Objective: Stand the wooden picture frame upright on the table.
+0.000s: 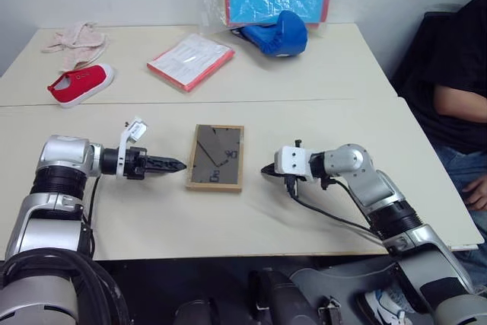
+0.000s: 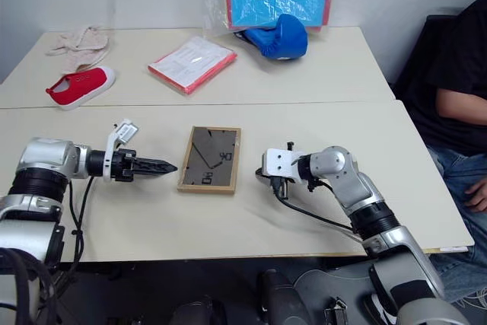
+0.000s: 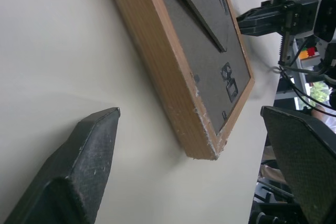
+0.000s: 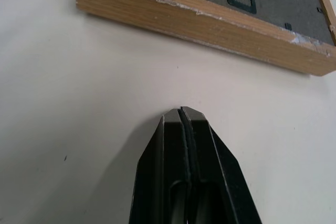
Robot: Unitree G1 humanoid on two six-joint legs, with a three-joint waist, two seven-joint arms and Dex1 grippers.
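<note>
Lying flat on the table (image 1: 152, 218): wooden picture frame (image 1: 217, 157).

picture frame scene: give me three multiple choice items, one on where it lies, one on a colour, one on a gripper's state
1. Where is the wooden picture frame?
A. flat on the table between both grippers
B. standing by the blue board
C. held in the air

2. What colour is the shoe at the table's far left?
A. blue
B. red
C. green

3. How is the right gripper?
A. open wide
B. shut on the frame
C. shut on nothing

Answers: 1 A, it lies back up between the left gripper and the right one. 2 B, red with a white sole. 3 C, its fingers meet short of the frame's edge.
</note>
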